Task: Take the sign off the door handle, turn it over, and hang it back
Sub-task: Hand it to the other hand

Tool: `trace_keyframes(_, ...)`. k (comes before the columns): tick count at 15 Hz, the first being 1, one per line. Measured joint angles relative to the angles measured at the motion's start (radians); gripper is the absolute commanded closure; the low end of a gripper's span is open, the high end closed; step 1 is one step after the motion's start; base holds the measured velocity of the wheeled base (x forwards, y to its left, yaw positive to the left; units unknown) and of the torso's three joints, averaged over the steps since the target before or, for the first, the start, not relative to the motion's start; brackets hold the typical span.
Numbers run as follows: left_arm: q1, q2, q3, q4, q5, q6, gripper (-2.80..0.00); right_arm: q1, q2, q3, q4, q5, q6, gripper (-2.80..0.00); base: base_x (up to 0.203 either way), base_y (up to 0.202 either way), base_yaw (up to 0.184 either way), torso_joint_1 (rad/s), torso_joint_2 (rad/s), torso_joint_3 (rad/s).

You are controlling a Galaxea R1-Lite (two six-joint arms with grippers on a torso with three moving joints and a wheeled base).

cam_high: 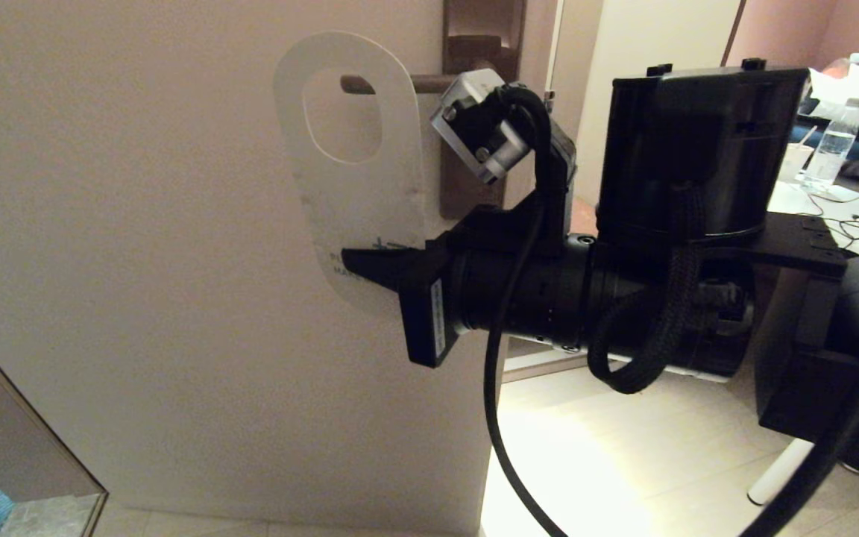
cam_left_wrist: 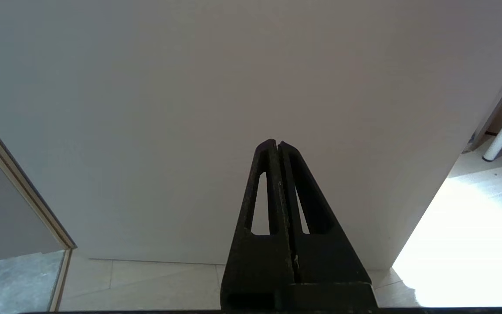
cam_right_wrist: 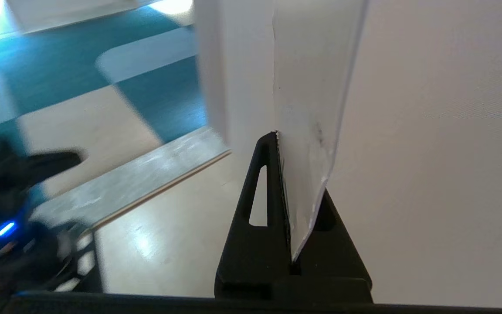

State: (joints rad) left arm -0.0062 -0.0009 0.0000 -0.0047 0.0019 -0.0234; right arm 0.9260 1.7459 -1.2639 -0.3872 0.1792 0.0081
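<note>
Both tool fingers (cam_right_wrist: 273,183) pinching sign (cam_high: 355,194) — closed.

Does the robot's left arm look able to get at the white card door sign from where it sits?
Probably not as it stands: the left gripper faces bare door low down, shut, while the white card door sign hangs on the bronze lever handle, pinched by the right gripper.

This looks like a hotel guest room. A white door hanger sign (cam_high: 359,186) hangs on a dark bronze lever door handle (cam_high: 407,83) of a plain pale door (cam_high: 139,224). Pale floor tiles (cam_high: 623,447) lie beyond its edge, teal patterned carpet (cam_right_wrist: 146,87) outside. A white desk (cam_high: 810,201) carries a water bottle (cam_high: 831,149) and cables.
</note>
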Motion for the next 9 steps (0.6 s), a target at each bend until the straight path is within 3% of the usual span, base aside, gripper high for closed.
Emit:
trace_keyframes(7,-0.001,0.0,-0.002,-0.032,-0.01,0.034,0.0,0.0,-0.097,0.153,-0.002,0.156,0.001,0.0,0.0,0.0,0.0,0.0,0.0,0.0)
trace_keyframes(9,-0.001,0.0,-0.026,-0.02,-0.029,0.037,0.0,0.001,-0.111,0.183,-0.006,0.17,0.001,0.0,0.0,0.0,0.0,0.0,0.0,0.0)
